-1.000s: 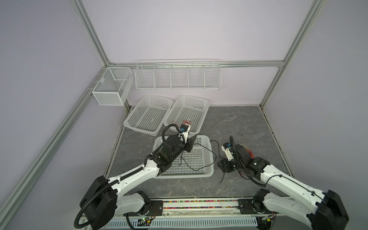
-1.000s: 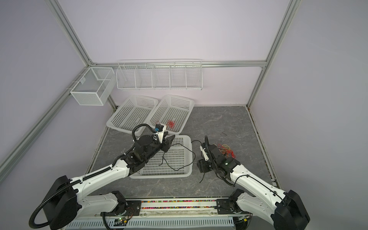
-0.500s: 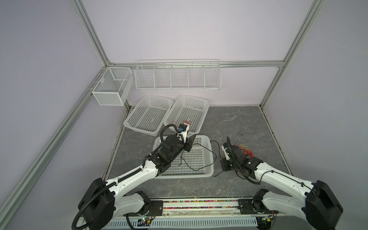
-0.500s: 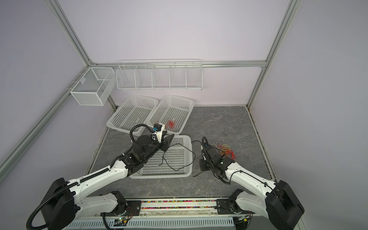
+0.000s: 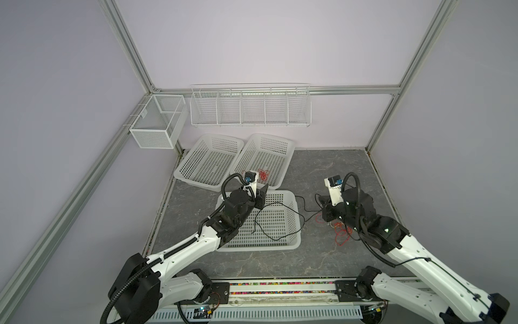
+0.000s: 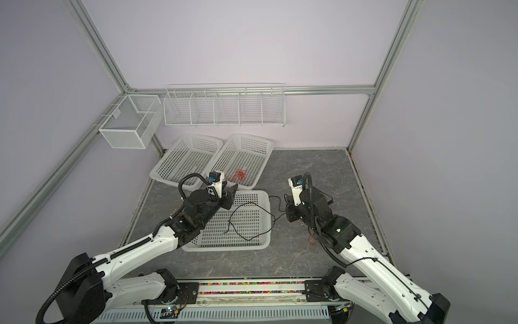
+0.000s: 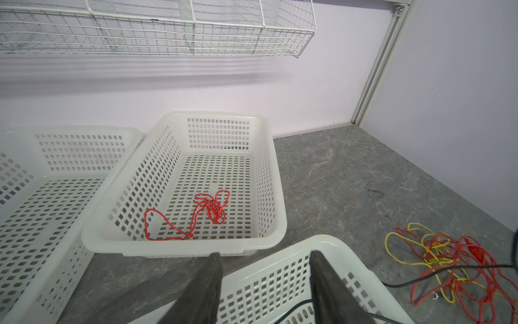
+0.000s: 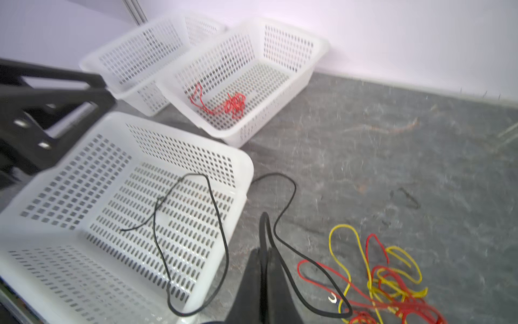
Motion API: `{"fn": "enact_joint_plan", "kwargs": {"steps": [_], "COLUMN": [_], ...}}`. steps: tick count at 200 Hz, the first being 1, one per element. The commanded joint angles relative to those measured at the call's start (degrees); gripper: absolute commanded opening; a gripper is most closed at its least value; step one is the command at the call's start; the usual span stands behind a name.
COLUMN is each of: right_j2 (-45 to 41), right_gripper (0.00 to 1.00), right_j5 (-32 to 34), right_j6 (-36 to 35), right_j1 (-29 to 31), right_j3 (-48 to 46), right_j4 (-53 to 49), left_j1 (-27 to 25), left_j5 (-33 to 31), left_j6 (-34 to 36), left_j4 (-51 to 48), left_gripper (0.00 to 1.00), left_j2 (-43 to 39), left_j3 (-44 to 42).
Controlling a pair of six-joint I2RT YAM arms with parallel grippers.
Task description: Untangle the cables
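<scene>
Black cable: one thin strand, part in and part out of the near basket. Inside the basket it lies in a loose open curl on the perforated floor. It then climbs over the rim on the side facing the right arm and bends across the desk to the right claw.

Right claw: jaws pressed together, with a narrow loop of the black cable pinched between them. The loop sticks out just past the fingertips. Beyond the pinch the strand carries on over the desk and crosses the edge of the tangle.

Tangle: red and yellow cables wound together, lying on the desk just beside the right claw, on the side away from the near basket. A small metal end fitting shows at its edge in the right wrist view, which is somewhat blurred.

Left claw: jaws roughly halfway apart, nothing between them — it holds no cable. In both top views it hangs over the far rim of the near basket, pointing toward the two baskets at the back.

Back of desk: right back basket holds a single red cable, partly knotted, on its floor. Left back basket sits close against it, side by side.
</scene>
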Motion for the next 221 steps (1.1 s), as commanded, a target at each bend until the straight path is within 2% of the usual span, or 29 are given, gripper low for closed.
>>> {"fn": "enact_joint_plan", "kwargs": {"steps": [1, 55, 130, 221], "right_j2": [0.7, 6.5, 17.6, 26.8], "right_gripper": [0.07, 0.07, 0.08, 0.1], "right_j5": [-4.2, -21.1, -30.0, -40.2], "right_j6": [-5.7, -8.6, -13.2, -12.0], "right_j1": [0.6, 2.1, 8.8, 13.1], "right_j3": [5.7, 18.2, 35.7, 46.8], "right_j4": [1.0, 4.0, 6.7, 10.4], "left_j1": [0.5, 1.3, 2.9, 3.3], "left_j5": [-1.4, -3.3, -4.9, -7.5], "left_j6": [-1.2, -0.5, 0.3, 0.7], "left_j4": [-0.6, -0.1, -0.5, -2.4], "left_gripper": [0.51, 0.51, 0.51, 0.53], "left_j2": [-0.7, -3.8, -7.8, -13.9], "left_j3": [-0.5, -2.4, -4.6, -7.3]}}
